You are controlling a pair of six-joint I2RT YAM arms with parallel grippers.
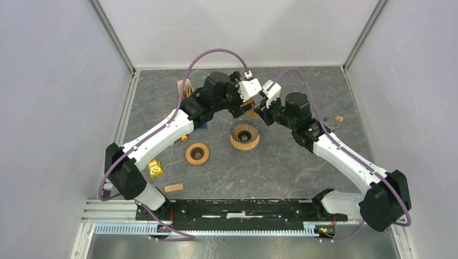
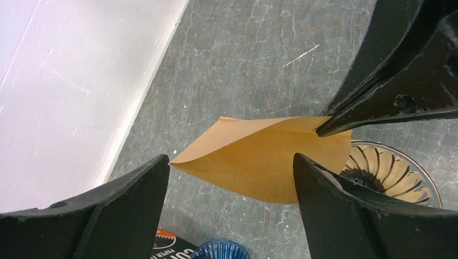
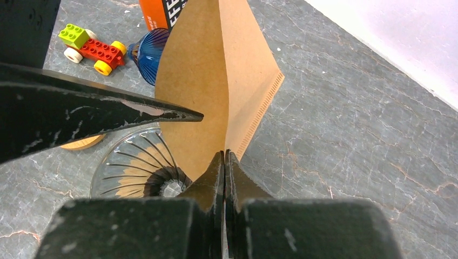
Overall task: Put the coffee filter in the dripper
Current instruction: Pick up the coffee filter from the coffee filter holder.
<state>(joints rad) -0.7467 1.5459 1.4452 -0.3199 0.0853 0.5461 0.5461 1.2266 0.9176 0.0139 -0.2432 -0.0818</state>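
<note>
The brown paper coffee filter (image 3: 216, 81) hangs in the air, partly spread open, with my right gripper (image 3: 224, 154) shut on its lower edge. The same filter (image 2: 259, 162) lies between the wide-apart fingers of my open left gripper (image 2: 231, 159). One left fingertip is close to the filter's pointed corner, and I cannot tell if it touches. The glass ribbed dripper (image 1: 244, 135) stands on the table just below and in front of the filter (image 1: 249, 101). Both grippers, left (image 1: 244, 109) and right (image 1: 262, 110), meet above its far rim.
A wooden ring (image 1: 197, 154), a yellow brick (image 1: 155, 168) and a wooden block (image 1: 173, 188) lie front left. A toy brick car (image 3: 92, 48), a blue fluted cup (image 3: 148, 46) and an orange box (image 3: 159, 11) sit left of the dripper. Walls enclose the table.
</note>
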